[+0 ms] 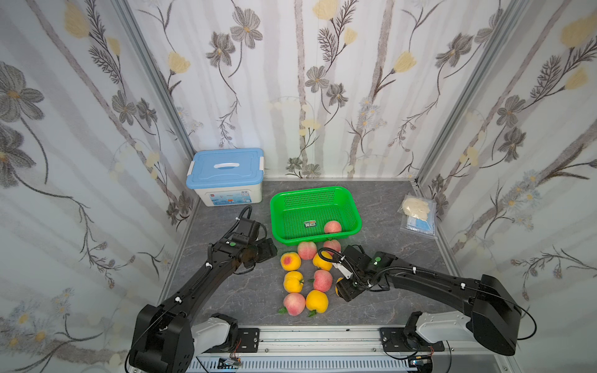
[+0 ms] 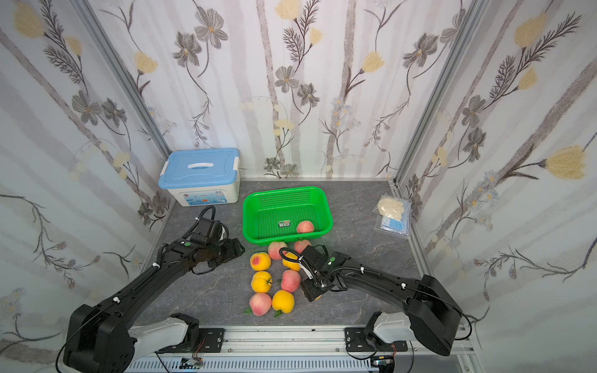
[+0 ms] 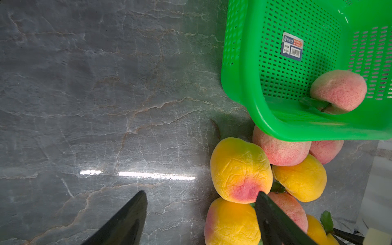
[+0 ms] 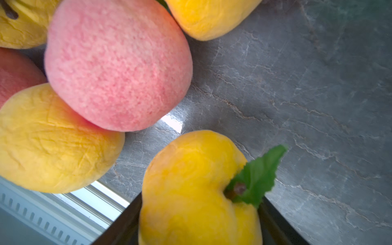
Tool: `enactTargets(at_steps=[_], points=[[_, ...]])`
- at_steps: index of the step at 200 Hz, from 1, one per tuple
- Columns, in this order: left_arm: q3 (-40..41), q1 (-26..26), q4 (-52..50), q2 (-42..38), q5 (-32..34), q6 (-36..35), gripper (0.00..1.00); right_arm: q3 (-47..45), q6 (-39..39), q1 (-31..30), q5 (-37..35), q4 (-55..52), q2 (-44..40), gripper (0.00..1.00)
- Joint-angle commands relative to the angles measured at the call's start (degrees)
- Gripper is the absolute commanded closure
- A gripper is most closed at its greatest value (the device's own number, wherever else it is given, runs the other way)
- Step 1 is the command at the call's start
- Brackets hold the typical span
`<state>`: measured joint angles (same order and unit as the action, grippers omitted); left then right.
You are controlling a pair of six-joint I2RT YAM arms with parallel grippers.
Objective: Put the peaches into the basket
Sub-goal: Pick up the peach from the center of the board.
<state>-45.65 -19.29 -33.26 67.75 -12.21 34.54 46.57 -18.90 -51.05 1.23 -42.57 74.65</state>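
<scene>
Our right gripper (image 1: 343, 288) clasps one yellow peach (image 4: 191, 180) beside eight loose peaches (image 1: 322, 280), four pink and four yellow, crowding the basket (image 1: 355, 215) near wall; we count one pink peach (image 1: 332, 227) inside, left gripper (image 3: 201, 194) gaping empty, one storage box (image 1: 226, 176) and one bag (image 1: 418, 216) well apart.

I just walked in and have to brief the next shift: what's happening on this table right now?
A two-armed robot is moving toy peaches into the green basket. One pink peach already lies inside it. The right tool is closed on a yellow peach on the cluster's right side. The left tool hangs open and empty beside the cluster. On the table, eight more peaches wait.
</scene>
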Motion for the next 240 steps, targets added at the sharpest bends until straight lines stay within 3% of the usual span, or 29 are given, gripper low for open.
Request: enactTargets(at_steps=[1, 157, 240], points=[[-0.5, 0.0, -0.8, -0.3, 0.4, 0.5, 0.17, 0.4, -0.8, 0.1, -2.7, -3.1, -1.6, 0.55], [-0.6, 0.0, -0.8, 0.5, -0.1, 0.7, 0.17, -0.3, -2.2, 1.1, -7.3, -6.3, -8.4, 0.55], [-0.3, -1.4, 0.9, 3.3, -1.2, 1.3, 0.17, -0.3, -3.5, 6.2, -10.4, -6.3, -14.4, 0.55]])
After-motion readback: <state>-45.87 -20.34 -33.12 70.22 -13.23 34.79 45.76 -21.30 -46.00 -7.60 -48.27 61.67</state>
